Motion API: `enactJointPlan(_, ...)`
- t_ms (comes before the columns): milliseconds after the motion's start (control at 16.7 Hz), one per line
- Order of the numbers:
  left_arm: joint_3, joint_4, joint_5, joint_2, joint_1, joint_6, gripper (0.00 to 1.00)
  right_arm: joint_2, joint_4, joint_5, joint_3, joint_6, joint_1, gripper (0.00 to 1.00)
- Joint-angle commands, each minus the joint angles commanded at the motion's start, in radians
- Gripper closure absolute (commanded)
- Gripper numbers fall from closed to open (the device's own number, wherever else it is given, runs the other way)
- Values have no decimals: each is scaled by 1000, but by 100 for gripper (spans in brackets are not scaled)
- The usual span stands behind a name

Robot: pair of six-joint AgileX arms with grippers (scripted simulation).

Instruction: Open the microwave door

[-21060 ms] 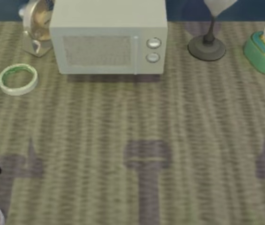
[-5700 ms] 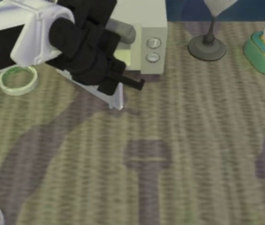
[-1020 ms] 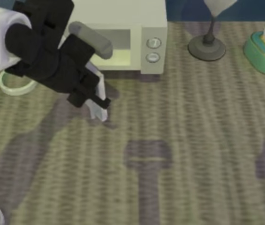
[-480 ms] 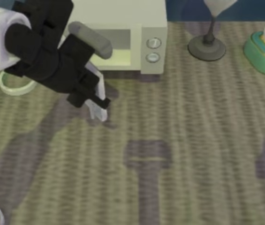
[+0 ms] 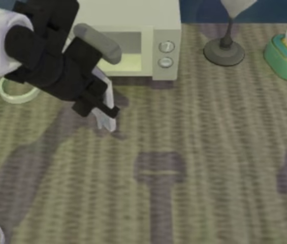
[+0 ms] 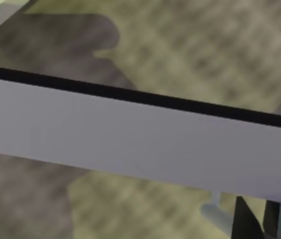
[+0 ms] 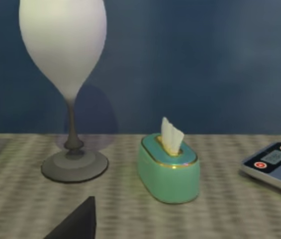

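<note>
The microwave (image 5: 158, 20) stands at the back of the table, its two silver knobs (image 5: 166, 47) facing me. Its pale yellowish inside (image 5: 128, 61) is exposed. The microwave door (image 5: 106, 121) is swung out to the left, away from the front. My left gripper (image 5: 105, 109) is at the door's free edge, shut on it. In the left wrist view the door (image 6: 140, 144) fills the frame as a wide pale grey band, with a dark finger (image 6: 244, 224) beside it. My right arm is out of the top view; only one dark fingertip (image 7: 75, 224) shows in the right wrist view.
A white goblet-shaped lamp (image 5: 224, 51) on a grey base and a green tissue box (image 5: 285, 56) stand at the back right. A green-white tape ring (image 5: 11, 94) lies left of the microwave, partly under my left arm. A scale (image 7: 274, 164) lies to the right of the tissue box.
The door was shut at first, then swung out to the left with my left gripper on it. Over the last second nothing has visibly moved.
</note>
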Motion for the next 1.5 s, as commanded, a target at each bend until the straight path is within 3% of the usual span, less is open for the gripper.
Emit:
enactJointPlan(660,-29,-44,91,-38,81,189,100,0,0,0,0,0,0,0)
enactJointPlan(1500,-29,-44,92,-38,81,190,100,0,0,0,0,0,0,0)
